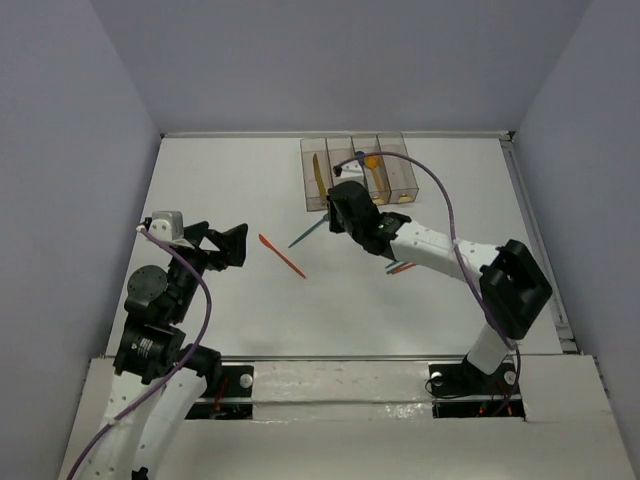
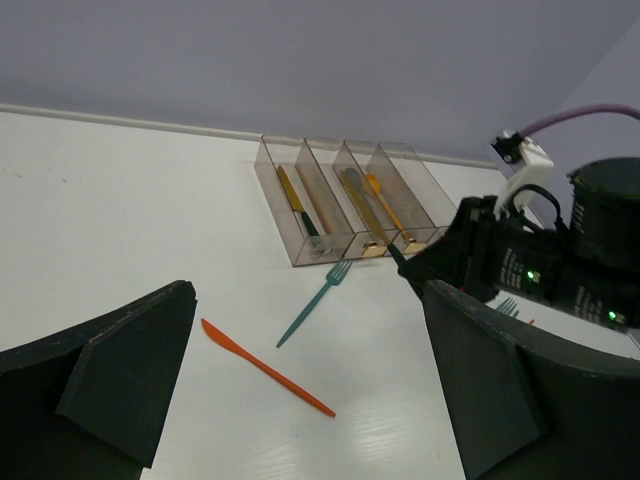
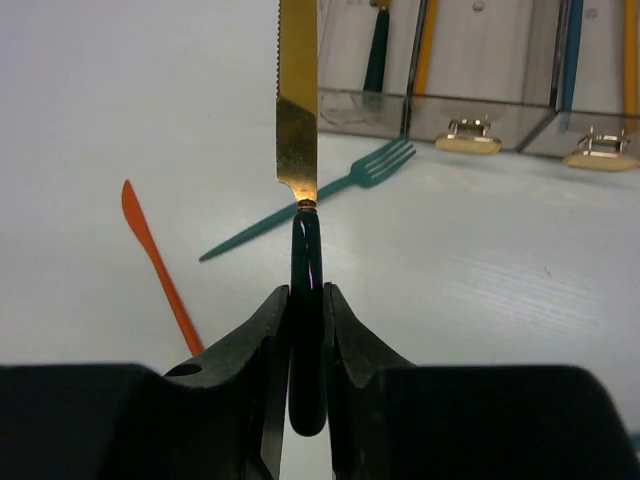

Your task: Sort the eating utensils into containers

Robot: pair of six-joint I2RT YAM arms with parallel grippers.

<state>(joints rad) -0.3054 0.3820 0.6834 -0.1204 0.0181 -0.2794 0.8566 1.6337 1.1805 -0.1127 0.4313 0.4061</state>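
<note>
The right gripper [image 3: 304,298] is pinched tight on the dark handle of a gold-bladed knife [image 3: 297,110]. The serrated blade points away from the wrist toward the containers [image 2: 276,195]. A teal fork [image 3: 300,205] lies flat on the table [image 3: 480,260] beyond the fingers, its tines near the front of the bins. An orange knife [image 3: 155,262] lies to its left, apart from it. Several utensils lie inside the bins. The left gripper [image 1: 232,245] stands well apart, fingers spread, holding nothing.

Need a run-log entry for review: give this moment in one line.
right hand: shut on gold knife, near bins | left hand: open, empty | fork, orange knife: loose on table
</note>
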